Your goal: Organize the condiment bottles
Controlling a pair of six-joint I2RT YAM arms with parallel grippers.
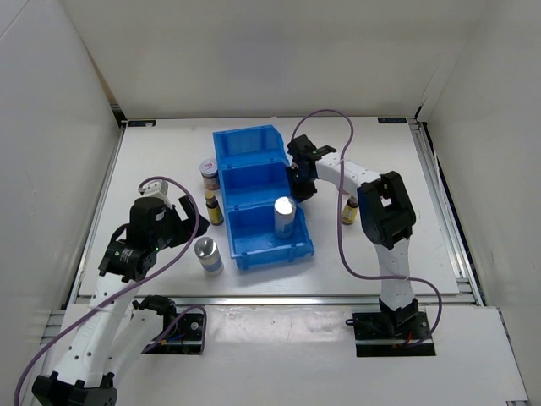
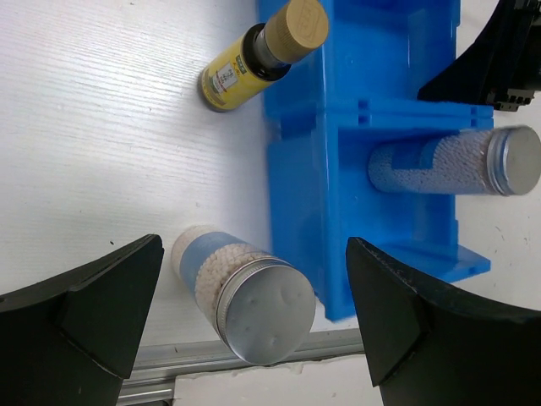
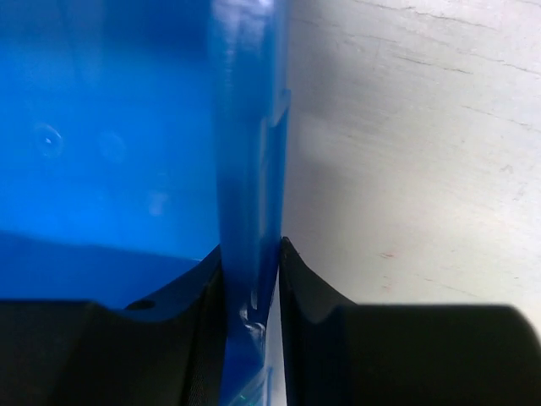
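Observation:
A silver-topped white and blue cylinder [image 1: 207,254] stands on the table left of the blue bin [image 1: 254,144]. My left gripper [image 1: 184,222] is open just above it, and in the left wrist view the cylinder [image 2: 249,296] sits between the fingers of the gripper [image 2: 254,254]. A second silver-topped cylinder [image 1: 285,216] stands in the bin's near compartment [image 2: 456,162]. A brown bottle with a yellow label [image 1: 215,208] [image 2: 254,55] stands by the bin's left wall. Another brown bottle [image 1: 348,210] stands right of the bin. One white-lidded jar [image 1: 209,172] is left of the bin. My right gripper [image 1: 297,182] [image 3: 252,247] is shut on the bin's right wall [image 3: 249,152].
The bin's far and middle compartments show nothing inside. White walls enclose the table on three sides. A metal rail [image 2: 220,359] runs along the near edge, close to the left cylinder. The right arm's cable [image 1: 338,118] loops over the table right of the bin.

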